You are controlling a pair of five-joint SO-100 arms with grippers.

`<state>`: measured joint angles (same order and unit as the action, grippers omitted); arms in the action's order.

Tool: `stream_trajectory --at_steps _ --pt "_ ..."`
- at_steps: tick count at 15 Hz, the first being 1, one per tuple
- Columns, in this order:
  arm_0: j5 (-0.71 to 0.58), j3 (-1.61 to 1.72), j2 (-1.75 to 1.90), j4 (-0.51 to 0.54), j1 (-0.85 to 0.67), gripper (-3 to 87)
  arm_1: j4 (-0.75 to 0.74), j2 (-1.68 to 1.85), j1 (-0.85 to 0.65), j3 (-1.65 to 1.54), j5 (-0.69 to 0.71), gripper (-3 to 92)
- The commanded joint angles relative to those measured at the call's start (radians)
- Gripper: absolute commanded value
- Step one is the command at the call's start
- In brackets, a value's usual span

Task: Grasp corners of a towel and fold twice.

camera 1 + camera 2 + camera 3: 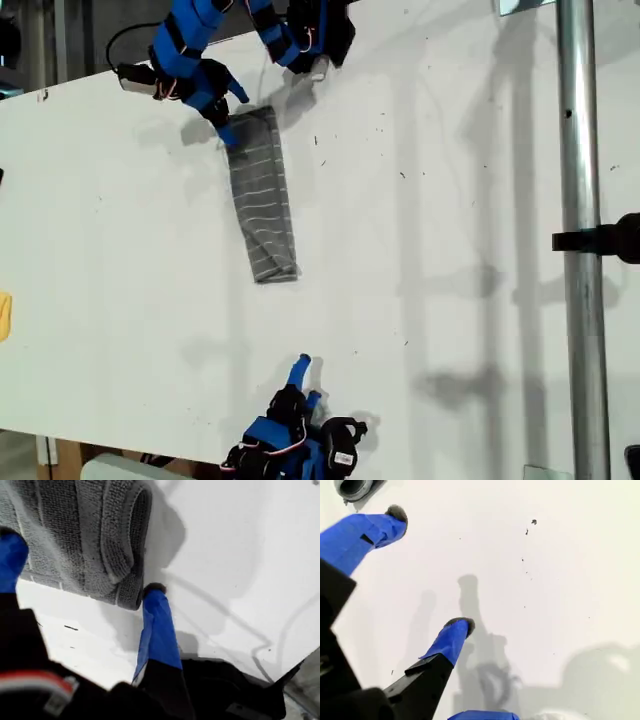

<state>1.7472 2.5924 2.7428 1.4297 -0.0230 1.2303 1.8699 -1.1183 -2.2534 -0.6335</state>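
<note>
Upper left in the exterior view, our first gripper [232, 122] stands jaws apart at a corner of the folded dark grey white-striped towel [264, 200], whose long axis runs toward our second gripper [430, 570], also parted, well apart over the bare white table [450, 250].

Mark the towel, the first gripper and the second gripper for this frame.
towel [262, 195]: exterior view, middle of the folded strip.
my first gripper [82, 565]: first wrist view, between open fingertips at the towel's end.
my second gripper [430, 570]: second wrist view, between open fingertips.

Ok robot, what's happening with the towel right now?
My first gripper open, straddling the towel end. My second gripper open over bare table. Towel folded into a strip. Nothing blocking.
</note>
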Motion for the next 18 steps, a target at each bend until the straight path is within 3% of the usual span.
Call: stream_trajectory --at_steps 1,4,7,9,10,11,15,18 --pt "-0.002 -0.009 0.015 -0.014 0.015 36.0 -0.175 -0.074 0.014 -0.06 0.032 44.7" --pt "0.003 -0.003 0.034 -0.014 0.02 36.5 -0.221 -0.19 0.066 -0.02 0.083 43.8" --pt "0.002 -0.003 0.034 -0.015 0.011 36.7 -0.212 -0.285 0.288 0.077 0.034 40.4" --pt "0.003 -0.002 0.037 -0.015 0.012 36.8 -0.219 -0.321 0.488 0.176 -0.106 25.2" --pt "0.006 -0.002 0.04 -0.015 0.017 37.1 -0.229 -0.344 0.58 0.238 -0.218 7.3" --pt "0.008 -0.002 0.043 -0.014 0.02 37.1 -0.23 -0.394 0.661 0.316 -0.262 3.9" --pt "0.012 0.003 0.06 -0.011 0.031 37.2 -0.02 -0.508 0.896 0.56 -0.388 -0.2" --pt "0.005 0.005 0.06 -0.015 0.014 37.2 0.354 -0.403 0.969 0.611 -0.512 -0.2"
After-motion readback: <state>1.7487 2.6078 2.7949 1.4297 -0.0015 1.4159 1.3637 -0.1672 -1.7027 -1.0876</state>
